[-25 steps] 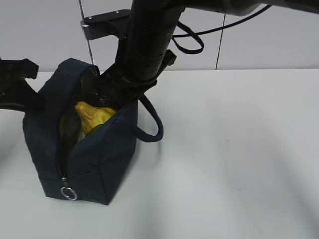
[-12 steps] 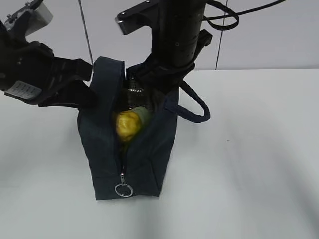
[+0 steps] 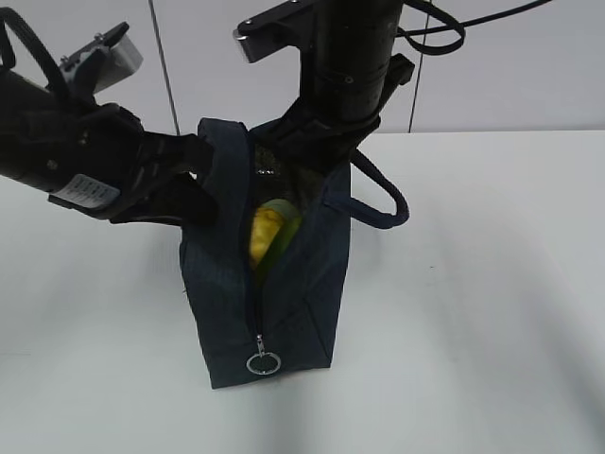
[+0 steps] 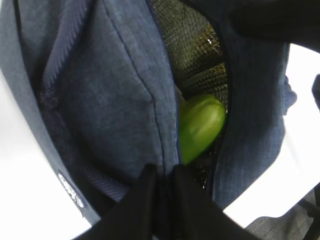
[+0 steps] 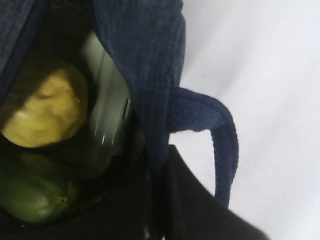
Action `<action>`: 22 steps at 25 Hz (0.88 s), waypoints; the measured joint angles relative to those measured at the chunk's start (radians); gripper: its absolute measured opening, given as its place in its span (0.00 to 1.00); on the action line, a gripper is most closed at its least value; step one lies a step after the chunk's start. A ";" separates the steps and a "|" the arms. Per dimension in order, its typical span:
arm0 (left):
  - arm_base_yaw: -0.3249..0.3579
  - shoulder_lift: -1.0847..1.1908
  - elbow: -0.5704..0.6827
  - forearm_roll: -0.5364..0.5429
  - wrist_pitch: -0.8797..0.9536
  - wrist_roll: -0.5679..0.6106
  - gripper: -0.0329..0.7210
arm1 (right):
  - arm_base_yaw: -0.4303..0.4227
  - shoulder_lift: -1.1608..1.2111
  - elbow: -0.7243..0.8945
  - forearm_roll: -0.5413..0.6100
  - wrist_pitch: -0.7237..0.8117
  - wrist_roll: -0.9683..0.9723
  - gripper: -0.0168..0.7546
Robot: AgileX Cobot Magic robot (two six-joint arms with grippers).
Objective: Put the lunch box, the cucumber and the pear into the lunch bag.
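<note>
— Navy fabric fills most of what we see: the lunch bag (image 3: 269, 293) stands upright on the white table (image 3: 492, 303), its zipper open at the top and its metal ring pull (image 3: 264, 363) hanging low on the near end.

— What do we see of the two grippers?

— Our left gripper (image 4: 162, 172) comes in from the left in the exterior view. In its wrist view the dark fingers (image 4: 145, 200) are pressed together on the rim of the bag's left wall, pinching the cloth. Our right gripper (image 5: 157, 165) reaches down from above at the far side of the opening. Its wrist view shows the jaws closed on the right rim, just beside the loop handle (image 5: 220, 145), which hangs outward over the table.

— And where are the food items?

— All inside the bag. The right wrist view shows the yellow pear (image 5: 45, 112) lying on top, the green cucumber (image 5: 32, 192) beneath it, and the pale lid of the lunch box (image 5: 107, 110) standing on edge against the right wall. From the exterior view we glimpse only yellow and green through the gap. The left wrist view shows one rounded end of the cucumber against the mesh lining (image 4: 192, 50).
</note>
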 joint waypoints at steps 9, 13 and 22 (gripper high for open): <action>0.000 -0.018 0.000 0.013 0.005 0.001 0.12 | 0.000 0.000 0.000 0.088 0.000 0.001 0.19; 0.000 -0.044 0.000 0.013 0.008 0.001 0.32 | 0.000 -0.004 0.000 0.091 0.000 0.001 0.45; -0.002 -0.144 0.000 0.119 0.024 0.001 0.49 | -0.002 -0.087 0.000 0.108 0.000 -0.009 0.57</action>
